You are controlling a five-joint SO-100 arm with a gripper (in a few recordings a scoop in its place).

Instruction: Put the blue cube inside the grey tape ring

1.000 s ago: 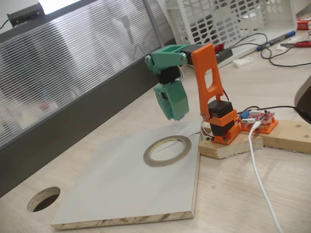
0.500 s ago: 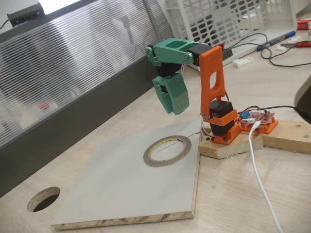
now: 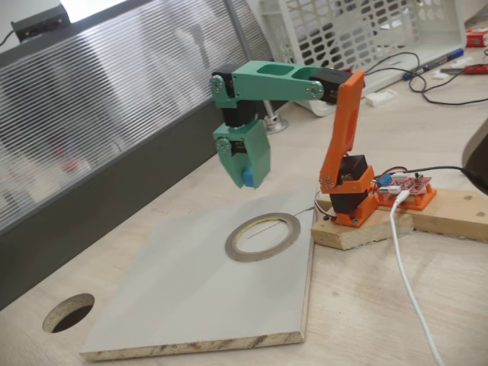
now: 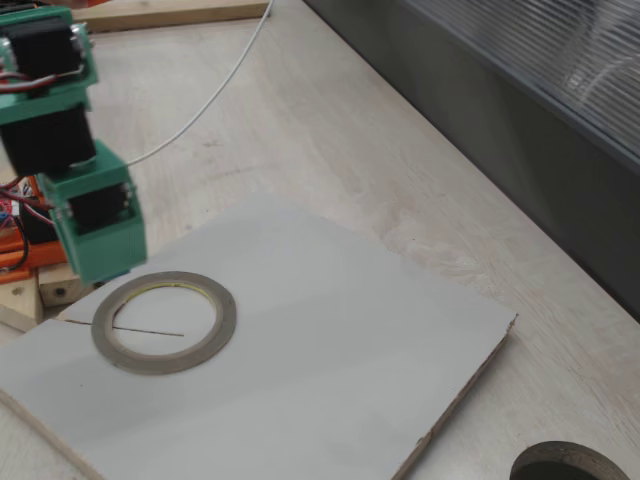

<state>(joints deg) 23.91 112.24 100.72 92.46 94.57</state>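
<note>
Table: pale wood desk point(image 3: 381, 305) with a dark round hole point(image 3: 69, 313) near its front left corner.
On it: a flat grey board point(image 3: 191, 297); a wooden block point(image 3: 450, 210); a white cable point(image 3: 412, 290).
On the board: the grey tape ring point(image 3: 263, 236), lying flat.

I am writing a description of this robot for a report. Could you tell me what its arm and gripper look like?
The arm has an orange plastic base and lower link with a slotted cut-out, black servo motors at the joints, and a green upper link with two openings. The gripper is green and blocky. Thin red and white wires run at the base, beside a red circuit board.
</note>
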